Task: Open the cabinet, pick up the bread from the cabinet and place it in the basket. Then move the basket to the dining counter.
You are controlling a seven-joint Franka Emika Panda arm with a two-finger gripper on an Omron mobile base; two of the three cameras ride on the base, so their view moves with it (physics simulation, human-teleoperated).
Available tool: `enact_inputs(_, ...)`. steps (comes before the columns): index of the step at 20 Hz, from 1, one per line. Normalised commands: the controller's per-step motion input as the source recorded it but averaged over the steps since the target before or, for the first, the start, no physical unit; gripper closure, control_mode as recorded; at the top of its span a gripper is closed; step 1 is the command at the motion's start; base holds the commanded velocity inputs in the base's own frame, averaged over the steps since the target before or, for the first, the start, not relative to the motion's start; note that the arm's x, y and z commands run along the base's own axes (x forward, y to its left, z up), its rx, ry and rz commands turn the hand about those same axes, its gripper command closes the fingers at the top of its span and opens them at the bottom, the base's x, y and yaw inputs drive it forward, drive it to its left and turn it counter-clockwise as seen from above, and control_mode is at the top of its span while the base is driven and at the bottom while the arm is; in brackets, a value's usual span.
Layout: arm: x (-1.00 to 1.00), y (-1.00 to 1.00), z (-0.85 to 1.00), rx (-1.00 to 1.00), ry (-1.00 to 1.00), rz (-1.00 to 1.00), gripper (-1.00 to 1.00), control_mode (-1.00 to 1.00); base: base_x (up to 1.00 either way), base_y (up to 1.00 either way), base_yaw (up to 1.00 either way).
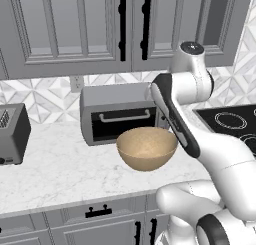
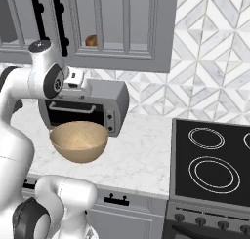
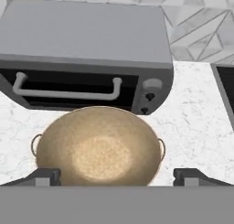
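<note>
Cabinet [image 1: 100, 29] doors look shut — raise the wide-open, empty gripper [image 3: 116, 175] off the basket [image 3: 97, 146] toward a black handle [image 1: 122, 26]; bread [image 2: 91, 40] probably waits inside.

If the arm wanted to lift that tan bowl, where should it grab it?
Probably by the rim, from above. The basket sits upright and open on the counter, wide and round, with small loop handles at its sides. The gripper hovers over it, jaws open; closing over one wall near a handle looks surest.

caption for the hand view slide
Open gripper poised above the empty basket in front of the toaster oven.
</note>
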Motion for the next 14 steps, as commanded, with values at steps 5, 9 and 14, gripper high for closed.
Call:
enact_inputs(5, -0.09, 0.26, 0.99, 0.21, -0.21, 0.0, -1.0, -1.0, 0.0, 0.0, 0.0)
enact_inputs(9, -0.34, 0.63, 1.0, 0.04, -0.32, 0.03, -1.0, -1.0, 0.0, 0.0, 0.0)
enact_inputs(14, -0.42, 0.39, 1.0, -0.05, -0.28, 0.01, -1.0, -1.0, 0.0, 0.0, 0.0)
